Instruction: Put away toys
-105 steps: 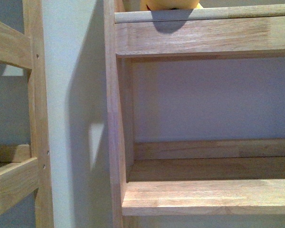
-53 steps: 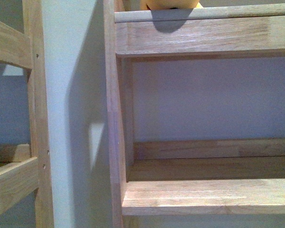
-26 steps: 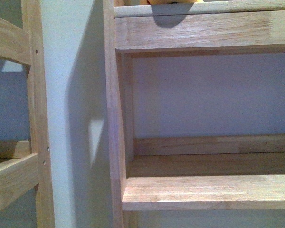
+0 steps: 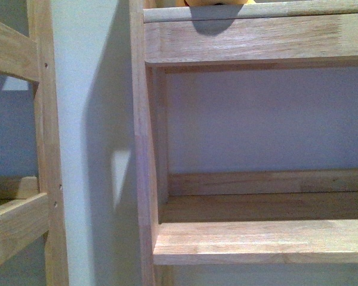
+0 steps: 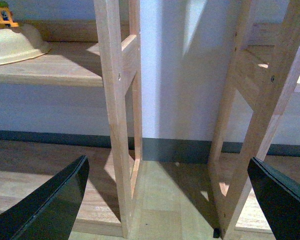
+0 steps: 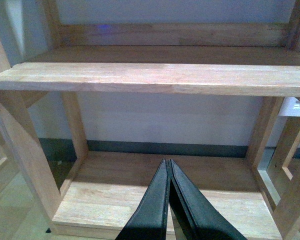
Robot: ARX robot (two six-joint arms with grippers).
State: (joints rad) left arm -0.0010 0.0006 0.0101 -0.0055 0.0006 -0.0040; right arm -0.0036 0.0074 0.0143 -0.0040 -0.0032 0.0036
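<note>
The plump orange-yellow plush toy [image 4: 215, 2] sat on the top board of the pale wooden shelf unit [image 4: 250, 42], only its lower edge showing at the very top of the front view, with its shadow falling over the board's front lip. Judged from that, the putting-away looked finished or nearly so: the toy rested on the shelf and neither arm had hold of it. The left gripper [image 5: 170, 200] hung with its two dark fingers spread wide and nothing between them, facing the gap between two wooden uprights above the floor. The right gripper [image 6: 168, 200] had its black fingers pressed flat together with nothing caught in them, pointing at the bare lower shelf board [image 6: 155, 77]. Most of the toy was cut off by the frame, so its pose and tag could not be made out. A cream bowl-like object [image 5: 12, 45] on the neighbouring shelf, with a small yellow item behind it, was too partial to identify.
</note>
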